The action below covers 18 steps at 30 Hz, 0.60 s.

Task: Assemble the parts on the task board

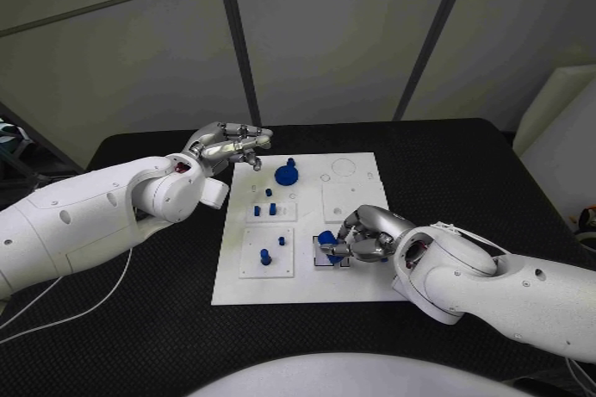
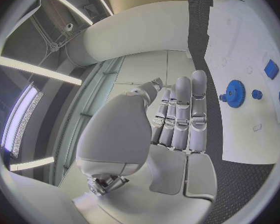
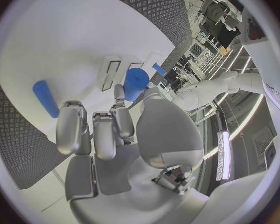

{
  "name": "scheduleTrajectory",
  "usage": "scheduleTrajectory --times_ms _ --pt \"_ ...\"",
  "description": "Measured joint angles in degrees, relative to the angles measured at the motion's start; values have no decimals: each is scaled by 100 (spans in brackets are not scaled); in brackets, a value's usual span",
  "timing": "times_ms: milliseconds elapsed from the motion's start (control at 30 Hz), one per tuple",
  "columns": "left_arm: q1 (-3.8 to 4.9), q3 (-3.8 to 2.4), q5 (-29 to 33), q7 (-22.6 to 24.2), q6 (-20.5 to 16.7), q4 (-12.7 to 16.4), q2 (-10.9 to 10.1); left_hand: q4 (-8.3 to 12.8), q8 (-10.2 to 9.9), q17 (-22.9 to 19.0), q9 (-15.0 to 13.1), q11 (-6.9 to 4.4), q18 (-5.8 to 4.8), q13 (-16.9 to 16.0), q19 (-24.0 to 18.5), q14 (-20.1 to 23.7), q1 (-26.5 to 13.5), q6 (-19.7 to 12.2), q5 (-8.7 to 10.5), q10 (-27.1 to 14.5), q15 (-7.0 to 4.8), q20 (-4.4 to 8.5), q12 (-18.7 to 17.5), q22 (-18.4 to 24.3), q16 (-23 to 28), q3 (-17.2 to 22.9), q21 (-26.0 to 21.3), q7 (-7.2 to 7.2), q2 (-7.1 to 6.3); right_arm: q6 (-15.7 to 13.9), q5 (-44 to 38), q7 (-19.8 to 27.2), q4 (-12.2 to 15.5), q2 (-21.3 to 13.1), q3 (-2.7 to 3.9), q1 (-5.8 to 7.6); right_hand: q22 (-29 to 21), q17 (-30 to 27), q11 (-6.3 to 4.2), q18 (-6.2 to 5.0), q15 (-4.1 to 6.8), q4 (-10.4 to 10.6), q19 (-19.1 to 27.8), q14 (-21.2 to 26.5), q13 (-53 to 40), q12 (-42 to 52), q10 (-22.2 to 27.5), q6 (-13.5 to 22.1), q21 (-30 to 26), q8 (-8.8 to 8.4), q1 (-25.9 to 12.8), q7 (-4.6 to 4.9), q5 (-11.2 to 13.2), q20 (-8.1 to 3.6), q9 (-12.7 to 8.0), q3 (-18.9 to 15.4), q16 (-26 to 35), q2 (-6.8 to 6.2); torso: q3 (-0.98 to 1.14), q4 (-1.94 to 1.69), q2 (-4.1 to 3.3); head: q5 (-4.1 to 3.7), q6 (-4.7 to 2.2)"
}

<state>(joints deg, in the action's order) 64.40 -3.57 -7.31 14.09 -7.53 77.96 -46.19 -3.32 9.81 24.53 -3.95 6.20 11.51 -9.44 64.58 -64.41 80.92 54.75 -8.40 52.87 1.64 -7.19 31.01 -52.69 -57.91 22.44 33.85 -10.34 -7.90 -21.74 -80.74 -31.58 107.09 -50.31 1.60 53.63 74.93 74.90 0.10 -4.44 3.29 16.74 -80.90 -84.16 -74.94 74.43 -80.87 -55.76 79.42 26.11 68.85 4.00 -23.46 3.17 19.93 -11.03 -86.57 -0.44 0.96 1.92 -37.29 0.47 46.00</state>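
Observation:
The white task board lies in the middle of the black table. My right hand rests over the board's near right part and pinches a blue cylindrical part between thumb and fingers; the right wrist view shows this part at the fingertips. My left hand hovers at the board's far left corner, fingers straight and holding nothing. A blue gear stands on the board just right of it, seen also as the gear beyond the left fingers.
Small blue pegs stand on the board's left half: one near the gear, a pair below it, two more nearer me. Another blue peg appears beside my right hand. Black table surrounds the board.

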Motion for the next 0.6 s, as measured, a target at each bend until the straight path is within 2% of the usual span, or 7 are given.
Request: scheduleTrajectory --times_ms 167,267,300,500,600 --pt "0 0 0 -1 0 0 0 0 0 0 0 0 0 0 0 0 0 0 0 0 0 0 0 0 0 0 0 0 0 123 31 -35 -60 64 0 2 0 0 0 0 21 10 0 21 0 -39 0 -10 0 1 -86 -10 66 0 36 -64 0 30 0 4 0 4 13" --pt "0 0 0 -2 1 0 0 0 0 0 0 0 0 0 0 0 0 0 0 0 0 0 0 0 0 0 0 0 0 169 41 -47 -90 97 0 5 0 3 0 1 21 -3 13 21 5 -70 0 -21 0 32 -204 -22 225 -13 69 -117 0 28 0 4 0 10 18" --pt "0 0 0 -3 1 0 0 0 0 1 0 0 0 0 0 0 0 0 0 0 0 0 0 0 0 0 0 0 0 183 43 -51 -100 109 1 6 -1 4 0 1 21 -2 22 21 12 -79 0 -21 -1 32 -240 -22 318 -22 76 -150 0 62 0 4 0 13 18" --pt "0 0 0 -4 1 2 -2 0 0 1 0 0 0 0 0 0 0 0 0 0 0 0 0 -1 0 0 0 0 0 205 45 -66 -142 157 3 7 -1 4 -22 1 21 11 22 22 49 -163 22 -19 -50 33 -581 -19 1120 -22 152 -271 0 10 -2 4 1 27 24" --pt "0 0 0 -5 1 2 -4 0 0 1 0 0 0 -1 0 0 0 0 0 0 0 0 0 -1 0 0 0 0 0 204 45 -69 -148 168 2 7 -1 4 -21 1 21 27 22 22 60 -190 22 1 -50 33 -756 1 1357 -22 174 -286 0 -7 -2 4 2 35 24"
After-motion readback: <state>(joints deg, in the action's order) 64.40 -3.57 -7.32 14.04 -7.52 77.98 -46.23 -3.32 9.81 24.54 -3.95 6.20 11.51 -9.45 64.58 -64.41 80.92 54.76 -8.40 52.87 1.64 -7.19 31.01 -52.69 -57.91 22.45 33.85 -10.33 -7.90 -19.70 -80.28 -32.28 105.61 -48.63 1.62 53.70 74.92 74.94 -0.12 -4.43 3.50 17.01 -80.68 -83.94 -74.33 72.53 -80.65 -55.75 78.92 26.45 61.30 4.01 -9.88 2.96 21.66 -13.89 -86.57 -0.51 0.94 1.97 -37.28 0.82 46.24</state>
